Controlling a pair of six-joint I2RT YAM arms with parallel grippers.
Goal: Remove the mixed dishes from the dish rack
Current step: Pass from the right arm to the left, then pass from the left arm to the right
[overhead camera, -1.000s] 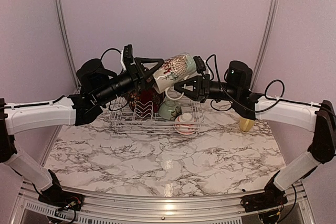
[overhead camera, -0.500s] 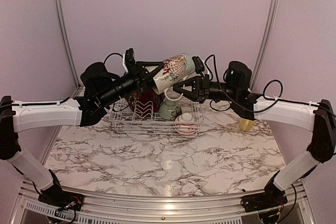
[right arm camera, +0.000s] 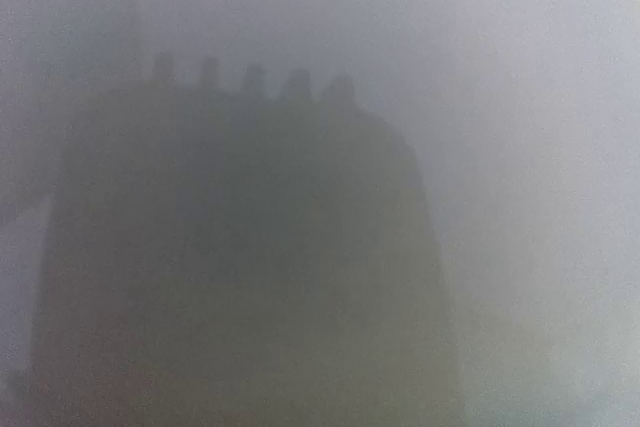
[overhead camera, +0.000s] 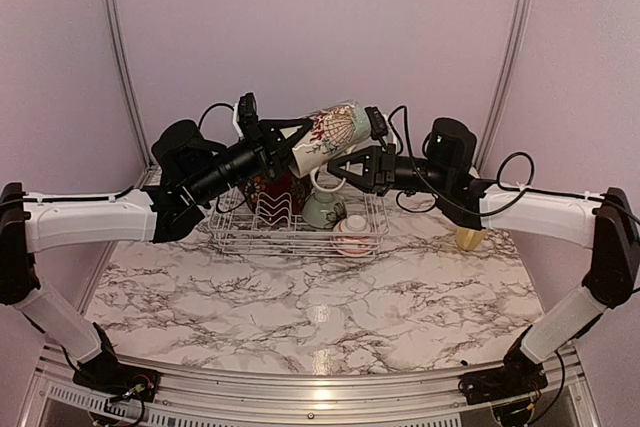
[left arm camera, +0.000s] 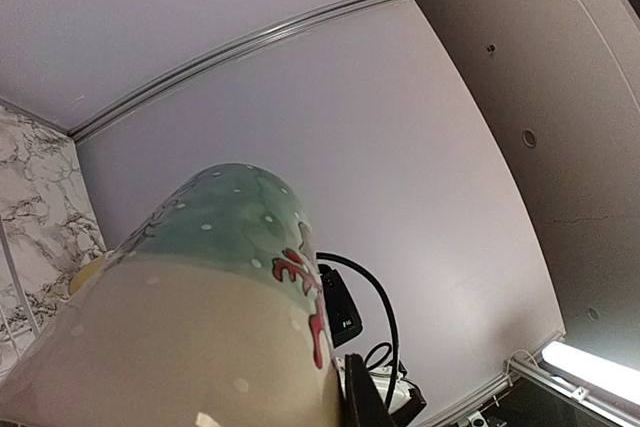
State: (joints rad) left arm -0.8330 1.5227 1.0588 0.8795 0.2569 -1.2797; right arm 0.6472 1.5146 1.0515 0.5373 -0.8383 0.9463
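My left gripper [overhead camera: 283, 140] is shut on the cream and green patterned mug [overhead camera: 332, 133] and holds it tilted high above the white wire dish rack [overhead camera: 240, 237]. In the left wrist view the mug's cream and green surface with red marks [left arm camera: 200, 287] fills the lower left, with one black finger [left arm camera: 366, 402] against it. My right gripper [overhead camera: 360, 147] is at the mug's right edge, jaws spread above and below it. The right wrist view is a grey blur. In the rack stand a dark-red plate [overhead camera: 272, 187], a pale bowl [overhead camera: 324, 209] and a red-white patterned bowl [overhead camera: 352, 235].
A yellow mug [overhead camera: 469, 237] stands on the marble table [overhead camera: 320, 317] right of the rack, under my right arm. Pale walls with metal rails close the back and sides. Cables loop off both wrists.
My right gripper has stayed at the mug's right edge. The left arm has shifted slightly right and keeps the mug up.
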